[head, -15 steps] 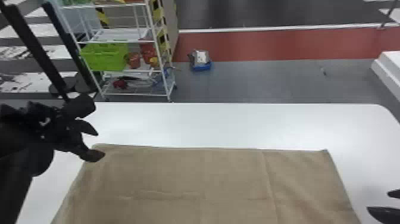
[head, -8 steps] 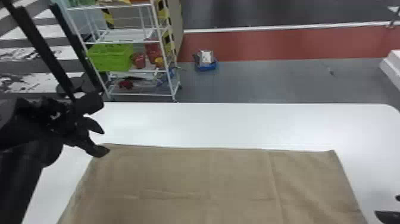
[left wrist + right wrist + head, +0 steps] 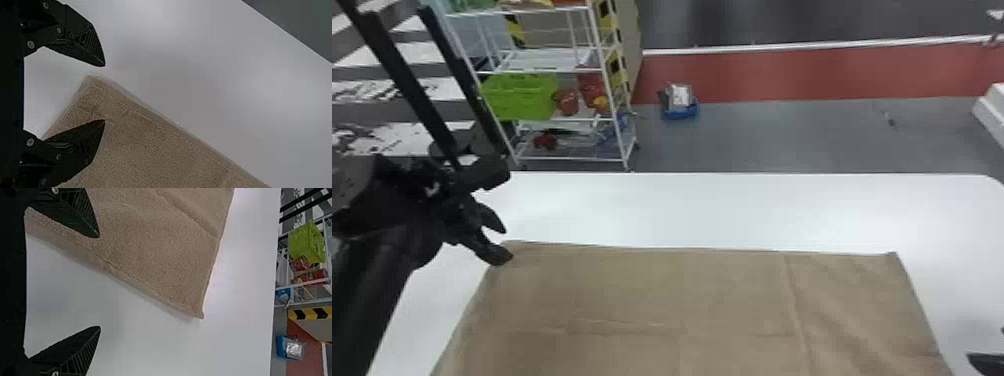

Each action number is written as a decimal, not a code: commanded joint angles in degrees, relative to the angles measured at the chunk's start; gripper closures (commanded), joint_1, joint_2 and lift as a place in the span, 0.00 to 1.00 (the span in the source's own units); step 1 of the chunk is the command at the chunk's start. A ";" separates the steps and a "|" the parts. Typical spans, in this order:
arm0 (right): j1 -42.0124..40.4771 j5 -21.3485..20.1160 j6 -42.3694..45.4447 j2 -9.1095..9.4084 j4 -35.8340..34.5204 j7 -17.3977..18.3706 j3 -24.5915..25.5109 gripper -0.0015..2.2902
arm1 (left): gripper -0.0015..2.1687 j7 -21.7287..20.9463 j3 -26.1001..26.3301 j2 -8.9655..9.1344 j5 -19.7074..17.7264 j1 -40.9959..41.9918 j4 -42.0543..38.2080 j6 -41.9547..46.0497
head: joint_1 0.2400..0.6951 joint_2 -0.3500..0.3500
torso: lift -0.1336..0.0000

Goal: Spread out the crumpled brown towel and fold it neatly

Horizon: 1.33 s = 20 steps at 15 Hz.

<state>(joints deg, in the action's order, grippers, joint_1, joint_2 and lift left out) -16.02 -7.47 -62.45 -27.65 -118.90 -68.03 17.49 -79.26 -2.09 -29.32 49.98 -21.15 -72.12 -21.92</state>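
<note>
towel (image 3: 652,295), near side cropped, right tool (image 3: 985,342) cropped

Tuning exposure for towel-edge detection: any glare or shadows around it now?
Head view: pale sheen on the table beyond the towel, towel matte; left wrist view: broad soft grey shading on the table; right wrist view: bright patch beside the towel near its corner, faint soft shadow under that corner.

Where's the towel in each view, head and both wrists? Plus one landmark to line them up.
Head: towel across the lower middle, cut off by the bottom edge.
Left wrist: towel under one finger of the left gripper, its far left corner showing between the fingertips.
Right wrist: towel under one finger of the right gripper, far right corner beyond the fingertips.
Shared landmark: white table.
</note>
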 commanded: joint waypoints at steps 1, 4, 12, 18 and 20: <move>0.02 0.00 0.44 -0.04 0.25 0.00 0.00 0.02 | 0.21 0.33 0.33 -0.38 0.03 -0.91 1.19 -0.01 | 1.00 0.71 | 0.08; -0.07 0.00 0.79 -0.12 0.43 0.00 0.00 0.02 | 0.21 0.33 1.65 -0.38 0.12 -2.41 2.77 -0.01 | 1.00 0.72 | 0.08; -0.24 0.09 1.85 -0.12 0.51 0.09 0.35 0.02 | 0.34 -0.37 2.53 -0.65 0.56 -2.84 3.74 -0.01 | 1.00 0.71 | 0.08; 0.37 0.26 2.02 -0.04 0.69 0.18 0.44 0.02 | 0.63 -0.72 2.53 -0.65 0.47 -1.88 3.39 -0.36 | 1.00 0.72 | 0.08; 0.99 1.32 1.32 0.23 0.60 1.32 0.79 0.03 | 0.63 -0.99 1.74 -0.74 0.03 -0.74 1.37 -0.36 | 1.00 0.71 | 0.08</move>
<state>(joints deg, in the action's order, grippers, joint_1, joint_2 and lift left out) -15.44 -6.84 -60.67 -27.61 -118.22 -67.19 18.04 -80.03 0.20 -29.99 50.30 -22.70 -69.31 -22.28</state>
